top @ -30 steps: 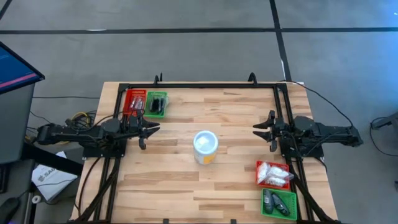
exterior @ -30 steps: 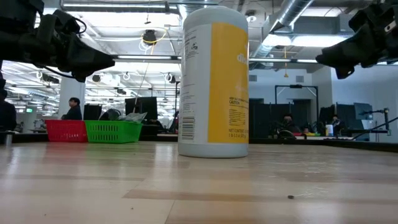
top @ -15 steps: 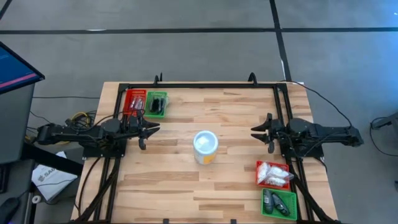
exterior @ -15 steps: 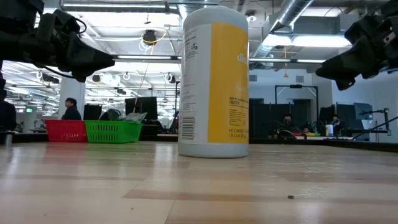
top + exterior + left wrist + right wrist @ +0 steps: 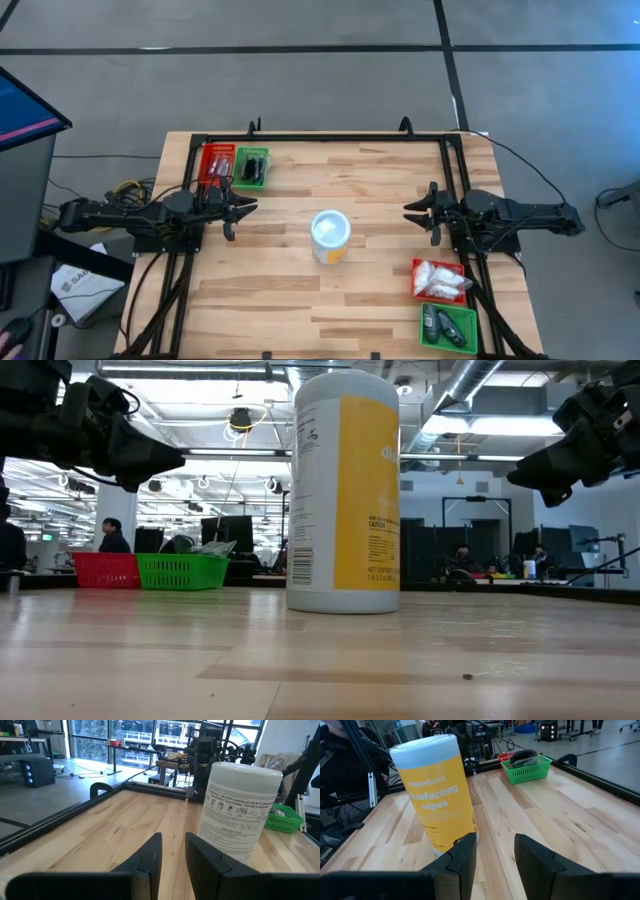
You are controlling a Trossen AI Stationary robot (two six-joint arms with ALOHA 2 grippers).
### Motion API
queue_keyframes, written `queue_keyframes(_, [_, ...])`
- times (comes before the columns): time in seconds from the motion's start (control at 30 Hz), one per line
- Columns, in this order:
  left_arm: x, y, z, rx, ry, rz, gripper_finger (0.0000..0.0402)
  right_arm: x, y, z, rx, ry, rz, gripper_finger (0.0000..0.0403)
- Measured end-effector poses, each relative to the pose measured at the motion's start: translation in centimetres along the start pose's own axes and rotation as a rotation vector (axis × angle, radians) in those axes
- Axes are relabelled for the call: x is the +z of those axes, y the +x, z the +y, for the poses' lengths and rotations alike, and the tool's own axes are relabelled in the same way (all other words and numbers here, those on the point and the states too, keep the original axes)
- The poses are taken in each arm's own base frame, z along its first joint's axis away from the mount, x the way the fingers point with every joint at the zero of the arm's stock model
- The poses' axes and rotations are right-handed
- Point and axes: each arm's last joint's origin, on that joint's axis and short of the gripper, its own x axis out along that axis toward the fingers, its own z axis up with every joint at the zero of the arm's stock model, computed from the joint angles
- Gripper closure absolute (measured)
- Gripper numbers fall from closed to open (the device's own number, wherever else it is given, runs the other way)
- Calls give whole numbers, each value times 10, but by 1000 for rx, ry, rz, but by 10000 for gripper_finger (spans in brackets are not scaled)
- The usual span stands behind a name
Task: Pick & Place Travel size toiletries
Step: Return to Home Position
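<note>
White crinkly sachets (image 5: 438, 279) piled in one red tray (image 5: 417, 263), dark pieces (image 5: 443, 324) lying in the adjoining green tray (image 5: 426, 341).

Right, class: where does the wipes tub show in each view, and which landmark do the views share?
High view: tub in the middle of the table.
Low view: tub centre, upper part.
Left wrist view: tub right of centre.
Right wrist view: tub at upper left.
Shared landmark: the wooden table under it.

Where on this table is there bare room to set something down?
Free: the far strip between far green tray and right gripper; the near corner between left gripper and wipes canister. Crowded: near red tray, near green tray.
</note>
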Motion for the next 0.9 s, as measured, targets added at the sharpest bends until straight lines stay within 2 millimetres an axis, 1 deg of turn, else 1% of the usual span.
queue_keyframes(0.9, [1,0,0,-2,-2,-14,325,0,0,0,1,0,0,278])
